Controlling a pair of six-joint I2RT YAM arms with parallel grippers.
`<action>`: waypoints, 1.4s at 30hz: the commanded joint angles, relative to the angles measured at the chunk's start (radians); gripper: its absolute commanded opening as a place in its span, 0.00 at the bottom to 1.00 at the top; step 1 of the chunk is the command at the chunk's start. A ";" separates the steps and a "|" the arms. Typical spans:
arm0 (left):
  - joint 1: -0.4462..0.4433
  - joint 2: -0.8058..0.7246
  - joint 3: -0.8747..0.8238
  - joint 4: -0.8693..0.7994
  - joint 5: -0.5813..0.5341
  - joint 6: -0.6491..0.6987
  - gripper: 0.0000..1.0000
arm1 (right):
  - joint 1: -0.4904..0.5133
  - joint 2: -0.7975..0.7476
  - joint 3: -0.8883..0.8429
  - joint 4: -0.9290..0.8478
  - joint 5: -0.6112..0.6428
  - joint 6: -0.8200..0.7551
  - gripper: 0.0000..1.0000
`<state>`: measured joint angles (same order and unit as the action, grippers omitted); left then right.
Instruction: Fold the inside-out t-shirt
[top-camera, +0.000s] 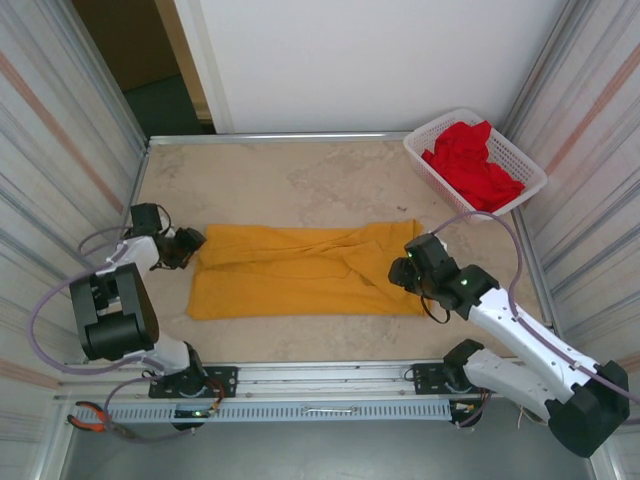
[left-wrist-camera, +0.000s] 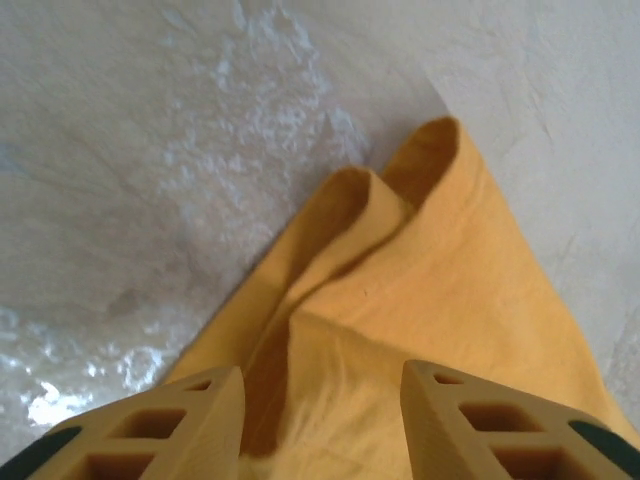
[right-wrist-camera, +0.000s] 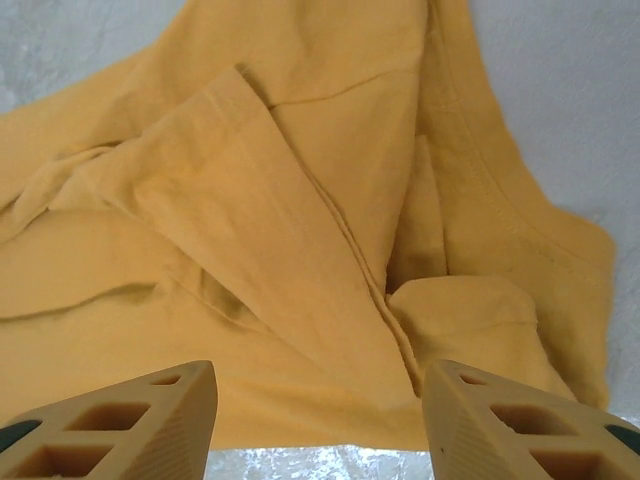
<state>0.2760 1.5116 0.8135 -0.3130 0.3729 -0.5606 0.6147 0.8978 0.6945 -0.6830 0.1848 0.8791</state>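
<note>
Beige stone-look table (top-camera: 300, 170) in a walled cell, top view: yellow t-shirt (top-camera: 300, 275) lies mid-table as a flat wide band, left gripper (top-camera: 188, 247) at its left end, right gripper (top-camera: 402, 270) at its right end; white basket (top-camera: 430, 128) with red garment (top-camera: 475, 165) in far right corner. Left wrist: fingers (left-wrist-camera: 200, 415) spread, folded shirt corner below the gap, nothing pinched. Right wrist: fingers (right-wrist-camera: 170, 415) spread above creased shirt edge, no grip

T-shirt (top-camera: 290, 275) mid-table (top-camera: 300, 180), basket (top-camera: 520, 155) far right
</note>
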 joint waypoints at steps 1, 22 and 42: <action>0.006 -0.011 0.073 -0.018 -0.015 0.016 0.49 | -0.017 0.064 0.077 0.016 0.029 -0.035 0.56; -0.136 0.167 0.107 0.082 0.085 -0.029 0.60 | -0.168 0.898 0.442 0.265 -0.226 -0.360 0.56; -0.143 0.218 0.093 0.090 0.052 -0.010 0.60 | -0.023 0.623 0.329 0.156 -0.206 -0.358 0.00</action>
<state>0.1371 1.7039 0.9016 -0.2253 0.4458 -0.5804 0.5381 1.5818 1.0687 -0.4644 -0.0353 0.5182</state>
